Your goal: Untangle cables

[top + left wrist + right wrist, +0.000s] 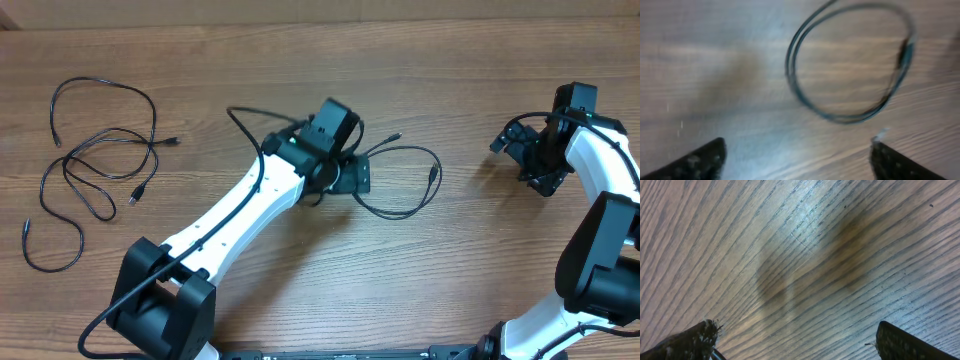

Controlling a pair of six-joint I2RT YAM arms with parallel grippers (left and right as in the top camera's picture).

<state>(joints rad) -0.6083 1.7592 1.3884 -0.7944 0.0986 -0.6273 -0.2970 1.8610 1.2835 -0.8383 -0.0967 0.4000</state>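
Observation:
Two thin black cables (100, 150) lie in loose overlapping loops at the table's left. A third black cable (410, 185) forms a loop just right of the table's middle. My left gripper (350, 175) hovers at that loop's left edge, open and empty. In the left wrist view the loop (850, 65) lies blurred ahead of the spread fingers (797, 160), with a plug end (904, 50) at its right. My right gripper (530, 150) is at the far right, open and empty; its wrist view shows only bare wood between the fingers (797, 340).
The wooden table (480, 80) fills every view. Thicker black wires run along the left arm (230, 220) from its base at the front. The right arm (600, 250) stands along the right edge.

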